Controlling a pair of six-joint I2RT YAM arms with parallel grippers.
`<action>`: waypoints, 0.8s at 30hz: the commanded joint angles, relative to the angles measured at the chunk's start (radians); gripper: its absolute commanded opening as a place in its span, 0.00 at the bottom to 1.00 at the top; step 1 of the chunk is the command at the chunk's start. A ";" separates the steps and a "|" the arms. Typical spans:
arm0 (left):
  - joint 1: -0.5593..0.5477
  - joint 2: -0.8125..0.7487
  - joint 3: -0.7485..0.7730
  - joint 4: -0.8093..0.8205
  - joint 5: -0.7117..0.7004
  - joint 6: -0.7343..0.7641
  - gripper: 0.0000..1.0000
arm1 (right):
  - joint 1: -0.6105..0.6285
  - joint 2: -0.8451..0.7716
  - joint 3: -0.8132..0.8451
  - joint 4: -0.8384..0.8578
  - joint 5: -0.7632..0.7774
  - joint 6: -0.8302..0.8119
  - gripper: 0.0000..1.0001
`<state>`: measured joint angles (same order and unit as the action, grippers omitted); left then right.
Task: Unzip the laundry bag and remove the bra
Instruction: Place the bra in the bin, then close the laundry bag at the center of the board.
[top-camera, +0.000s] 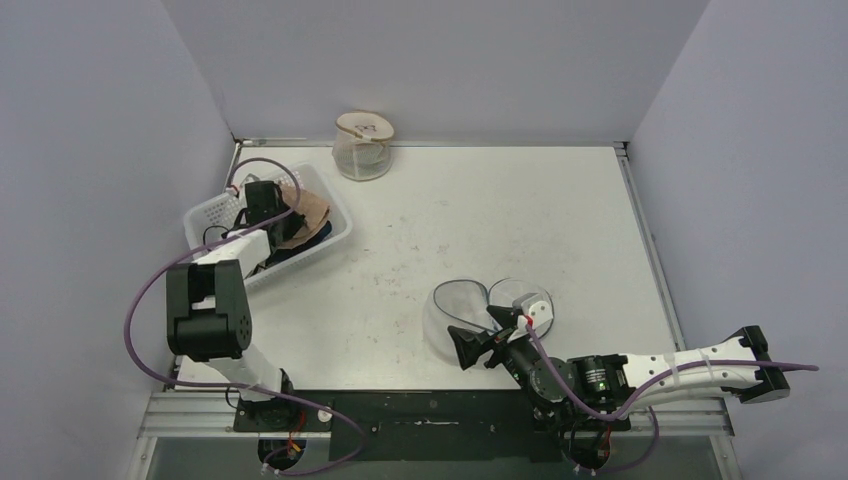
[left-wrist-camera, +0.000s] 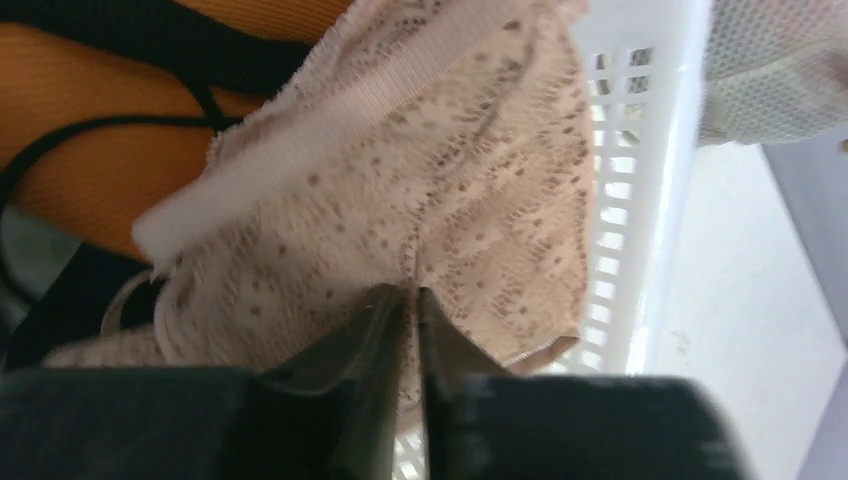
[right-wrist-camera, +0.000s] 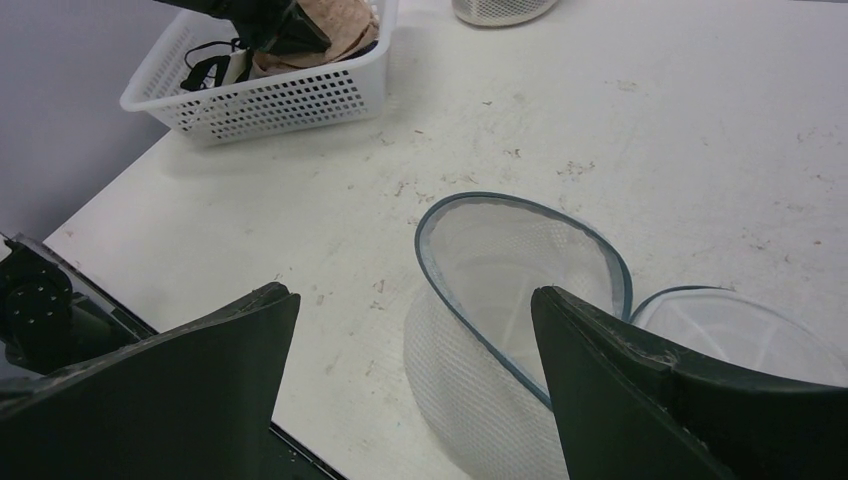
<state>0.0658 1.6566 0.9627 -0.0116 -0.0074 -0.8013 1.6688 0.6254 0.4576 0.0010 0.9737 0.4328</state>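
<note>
The mesh laundry bag (top-camera: 462, 318) lies open on the table at the near right; its blue-rimmed mouth (right-wrist-camera: 520, 270) gapes and looks empty. My right gripper (top-camera: 478, 345) is open and empty beside the bag's near edge (right-wrist-camera: 410, 300). The beige lace bra (left-wrist-camera: 400, 190) lies in the white basket (top-camera: 335, 228) at the far left. My left gripper (left-wrist-camera: 410, 295) is shut on the bra's lace, over the basket (top-camera: 262, 200).
The basket (left-wrist-camera: 640, 200) also holds orange and black garments (left-wrist-camera: 110, 130). A second zipped mesh laundry bag (top-camera: 363, 146) stands at the back wall. The basket shows far off in the right wrist view (right-wrist-camera: 260, 95).
</note>
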 joint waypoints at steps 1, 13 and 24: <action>-0.038 -0.240 -0.004 -0.069 -0.070 -0.004 0.25 | -0.004 0.000 0.032 -0.031 0.068 0.010 0.90; -0.730 -0.655 -0.030 -0.337 -0.283 0.102 0.85 | -0.042 0.056 0.174 -0.374 0.287 0.222 0.90; -1.134 -0.397 0.079 -0.377 -0.306 0.187 0.82 | -0.330 0.124 0.098 -0.460 0.055 0.414 0.90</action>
<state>-1.0183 1.2133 0.9562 -0.3748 -0.2779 -0.6666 1.3582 0.7444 0.5797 -0.4221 1.0969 0.7532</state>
